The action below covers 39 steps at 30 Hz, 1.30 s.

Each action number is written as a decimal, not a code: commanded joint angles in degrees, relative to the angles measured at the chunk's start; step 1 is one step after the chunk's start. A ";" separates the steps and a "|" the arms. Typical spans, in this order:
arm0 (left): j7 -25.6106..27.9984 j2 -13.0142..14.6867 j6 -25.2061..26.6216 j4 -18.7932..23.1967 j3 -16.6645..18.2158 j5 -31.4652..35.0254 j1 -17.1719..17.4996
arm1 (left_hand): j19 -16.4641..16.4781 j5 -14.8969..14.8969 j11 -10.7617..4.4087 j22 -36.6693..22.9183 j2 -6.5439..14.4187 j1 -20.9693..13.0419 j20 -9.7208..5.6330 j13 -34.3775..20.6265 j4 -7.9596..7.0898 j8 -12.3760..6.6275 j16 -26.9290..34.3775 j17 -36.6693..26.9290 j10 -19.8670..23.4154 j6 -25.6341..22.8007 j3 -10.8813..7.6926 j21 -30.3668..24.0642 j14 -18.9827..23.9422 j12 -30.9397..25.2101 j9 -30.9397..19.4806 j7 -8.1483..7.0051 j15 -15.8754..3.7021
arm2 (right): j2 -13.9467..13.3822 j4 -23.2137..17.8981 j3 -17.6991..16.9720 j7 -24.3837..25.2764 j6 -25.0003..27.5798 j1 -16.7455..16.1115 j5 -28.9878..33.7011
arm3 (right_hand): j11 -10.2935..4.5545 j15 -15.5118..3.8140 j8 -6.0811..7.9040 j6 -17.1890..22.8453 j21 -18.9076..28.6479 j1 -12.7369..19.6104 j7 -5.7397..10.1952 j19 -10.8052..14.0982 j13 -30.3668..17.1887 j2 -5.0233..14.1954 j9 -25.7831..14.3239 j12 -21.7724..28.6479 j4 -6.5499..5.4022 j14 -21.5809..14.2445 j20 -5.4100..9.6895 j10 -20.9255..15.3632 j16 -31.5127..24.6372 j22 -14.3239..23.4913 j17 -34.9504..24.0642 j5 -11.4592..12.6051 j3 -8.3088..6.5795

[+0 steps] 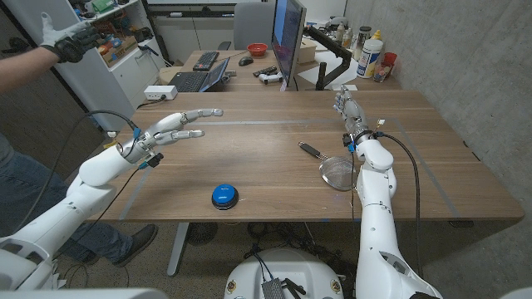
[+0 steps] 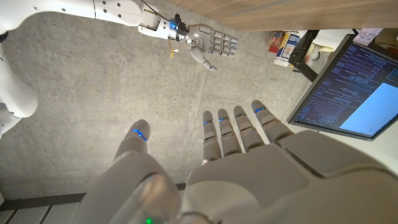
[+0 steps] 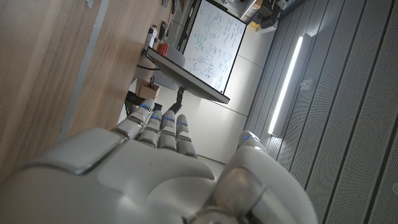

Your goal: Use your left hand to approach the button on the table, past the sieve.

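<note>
Left hand up and empty, button sitting way off to its inner side

The left hand (image 1: 170, 129) hangs over the table's left part with fingers spread and nothing in it, while the blue button (image 1: 224, 196) sits near the front edge around the middle, well apart from it. The sieve (image 1: 331, 169) lies over by the right arm, so honestly the bigger risk looks like overshooting, or coming down too hard and shoving the button off the front edge. The right hand (image 1: 345, 105) is raised with fingers straight and holds nothing. Part of the sieve's rim is tucked behind the right forearm. The left hand is well above the wood.
</note>
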<state>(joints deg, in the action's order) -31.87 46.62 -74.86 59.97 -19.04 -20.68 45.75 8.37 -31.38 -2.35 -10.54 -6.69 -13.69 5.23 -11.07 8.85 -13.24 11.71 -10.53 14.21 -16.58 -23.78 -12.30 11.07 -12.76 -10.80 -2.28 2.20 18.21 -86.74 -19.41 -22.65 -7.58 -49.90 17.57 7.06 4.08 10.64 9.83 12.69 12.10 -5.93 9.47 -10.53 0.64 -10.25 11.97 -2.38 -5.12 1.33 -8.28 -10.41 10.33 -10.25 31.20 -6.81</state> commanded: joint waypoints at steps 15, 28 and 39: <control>-3.47 -2.79 -5.13 0.69 5.97 7.37 2.13 | -0.70 0.15 -0.31 -0.12 0.11 -0.97 1.08 -0.34 -0.26 0.97 -0.23 -0.21 -0.22 1.21 -0.37 0.45 0.04 0.13 -0.23 0.08 -0.59 | 0.07 -2.00 -0.08 -0.69 2.11 -0.31 0.48 | -0.12 0.07 0.34 0.15 -0.20 0.01 0.42 0.35 -0.09 0.32 -0.25 0.07 -0.04 -0.47 -0.23 -0.54 -0.10 0.28 -0.15 0.39 0.33; -35.46 -14.92 -5.13 2.89 20.38 -4.34 3.80 | -0.24 0.13 -0.10 -0.12 0.15 -1.37 2.49 -0.41 -0.28 1.24 -0.26 -0.25 -0.75 1.70 -0.43 0.28 0.10 0.38 -0.27 -0.07 -0.34 | -0.11 -2.87 -0.17 -1.03 2.84 -0.23 0.69 | -0.23 0.12 0.35 0.15 -0.29 0.00 0.41 0.28 -0.09 0.37 -0.25 0.01 0.01 -0.22 -0.56 -0.40 -0.02 0.29 -0.15 0.47 0.45; -47.08 -18.65 -5.13 3.90 25.05 -8.00 3.08 | 1.77 0.09 -0.08 -0.08 -0.08 -2.06 5.06 -0.54 -0.12 0.95 -0.24 -0.28 -0.88 0.79 -0.50 -0.34 0.29 0.41 -0.31 -1.07 -0.14 | -0.24 -1.83 -0.36 -1.24 2.69 0.30 0.49 | -0.16 0.05 0.34 0.12 -0.34 0.00 0.44 0.29 -0.09 0.43 -0.25 0.02 0.05 -0.23 -0.82 -0.40 -0.04 0.30 -0.15 0.54 0.54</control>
<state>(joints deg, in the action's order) -67.54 32.41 -79.95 62.70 0.30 -25.64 48.98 9.70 -31.38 -2.65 -10.53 -6.70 -15.21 9.68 -11.34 8.61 -11.95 11.38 -10.53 13.45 -15.29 -24.02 -12.30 11.18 -12.49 -10.79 -2.83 1.71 18.12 -89.31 -19.58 -23.62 -4.96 -50.16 18.19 7.06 4.08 10.64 9.83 12.50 12.10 -5.93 9.67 -10.52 0.63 -10.25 11.97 -2.39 -5.12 1.12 -8.28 -10.41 10.53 -10.24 31.19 -6.49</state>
